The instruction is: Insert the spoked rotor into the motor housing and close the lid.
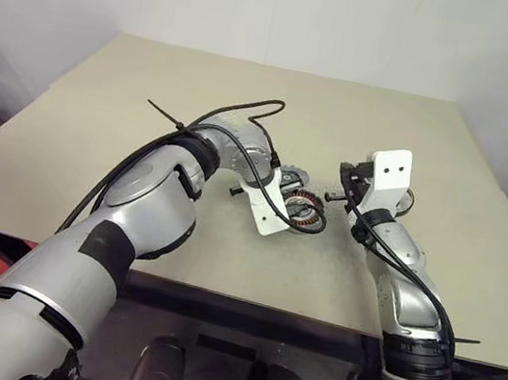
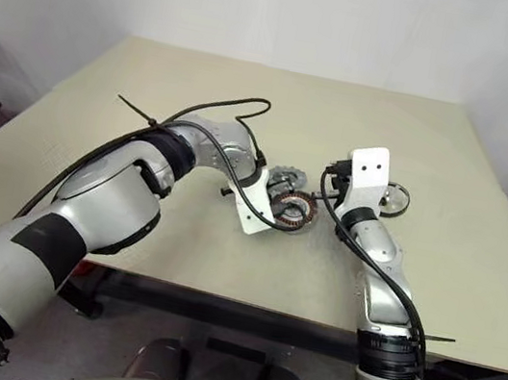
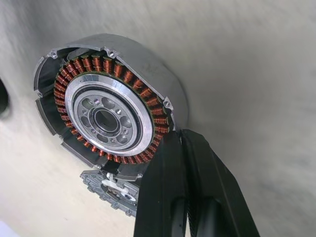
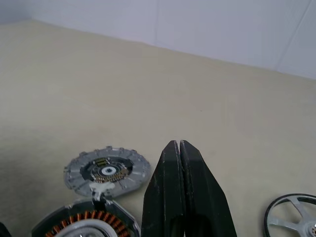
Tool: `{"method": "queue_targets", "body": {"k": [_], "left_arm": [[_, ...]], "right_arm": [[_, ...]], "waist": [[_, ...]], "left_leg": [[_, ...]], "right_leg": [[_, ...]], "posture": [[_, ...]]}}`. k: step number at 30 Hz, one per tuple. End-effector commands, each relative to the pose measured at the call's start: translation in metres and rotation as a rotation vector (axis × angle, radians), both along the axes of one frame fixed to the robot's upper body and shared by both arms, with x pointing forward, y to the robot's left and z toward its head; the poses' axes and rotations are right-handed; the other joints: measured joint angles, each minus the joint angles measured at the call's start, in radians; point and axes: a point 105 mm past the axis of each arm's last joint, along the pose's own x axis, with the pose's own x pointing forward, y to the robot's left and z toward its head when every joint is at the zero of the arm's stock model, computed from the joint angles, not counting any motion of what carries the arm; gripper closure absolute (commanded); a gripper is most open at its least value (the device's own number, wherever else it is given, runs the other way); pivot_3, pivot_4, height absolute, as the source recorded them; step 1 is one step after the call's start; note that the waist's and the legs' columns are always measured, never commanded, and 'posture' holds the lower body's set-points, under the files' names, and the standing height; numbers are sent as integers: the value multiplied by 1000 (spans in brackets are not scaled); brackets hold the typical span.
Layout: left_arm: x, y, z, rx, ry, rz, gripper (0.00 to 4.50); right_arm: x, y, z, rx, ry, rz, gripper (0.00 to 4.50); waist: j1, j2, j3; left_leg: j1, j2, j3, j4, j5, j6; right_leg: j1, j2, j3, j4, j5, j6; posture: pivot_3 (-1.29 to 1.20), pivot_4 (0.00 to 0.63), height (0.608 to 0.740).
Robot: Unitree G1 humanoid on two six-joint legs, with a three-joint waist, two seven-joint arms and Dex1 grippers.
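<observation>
The motor housing [image 3: 106, 118] lies on the table, a silver ring with copper windings around a dark hub. Its toothed grey lid [image 4: 107, 170] lies open and flat beside it, joined at a small hinge. My left gripper [image 3: 181, 134] is shut, holds nothing and points down, its tips right at the housing's outer rim; contact cannot be made out. The spoked rotor [image 2: 393, 199] lies flat on the table, to the right of my right wrist. My right gripper [image 4: 176, 144] is shut and empty, hovering level just right of the housing [image 2: 295, 209].
The beige table [image 1: 203, 84] stretches wide behind and to both sides of the parts. A black cable [image 1: 248, 109] loops above my left forearm. White walls stand behind the table's far edge.
</observation>
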Motion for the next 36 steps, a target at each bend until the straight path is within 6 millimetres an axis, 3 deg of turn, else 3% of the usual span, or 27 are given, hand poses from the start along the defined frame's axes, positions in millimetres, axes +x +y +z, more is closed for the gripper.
{"method": "queue_targets", "body": {"k": [1,6,11,17,24,28,30,36], "left_arm": [[3,-10,19,-35,-49,-26,4486],[-1,-6,11,-7,-9,-25,4486],[1,-7,12,-47,-6,6,2888],[5,-6,27,-116,-7,18,2888],[17,22,52,-271,50,122,2888],[28,51,61,-509,181,301,2888],[31,57,66,-632,237,364,2888],[48,88,90,-1222,511,647,2888]], "right_arm": [[-4,-4,20,-1,-76,-23,4500],[-5,-5,20,1,-77,-28,4500],[-5,-2,20,2,-74,-18,4500],[-1,6,20,5,-72,20,4500],[6,6,21,8,-79,14,4500],[11,-1,21,42,-59,-28,4500],[12,-8,21,63,-52,-55,4500],[13,-52,25,195,-13,-251,4500]], "waist": [[0,0,0],[0,0,0],[0,0,0],[-1,0,0],[-1,0,0],[-4,1,0],[-3,1,0],[-3,1,0]], "left_leg": [[0,0,0,0,0,0],[0,0,0,0,0,0],[0,0,0,0,0,0],[0,0,0,0,0,0],[1,0,0,0,0,0],[1,0,0,0,0,0],[2,0,0,-1,0,0],[4,-1,1,0,0,0]], "right_leg": [[0,0,0,0,0,1],[0,0,0,0,-2,4],[0,0,0,0,0,0],[0,0,0,0,-1,1],[0,0,0,0,0,0],[0,0,1,0,0,-1],[0,0,0,1,1,-1],[0,-1,1,2,1,-2]], "posture": [[0,0,740],[0,0,740],[0,0,740],[0,0,740],[0,0,740],[0,0,740],[0,0,740],[0,0,740]]}}
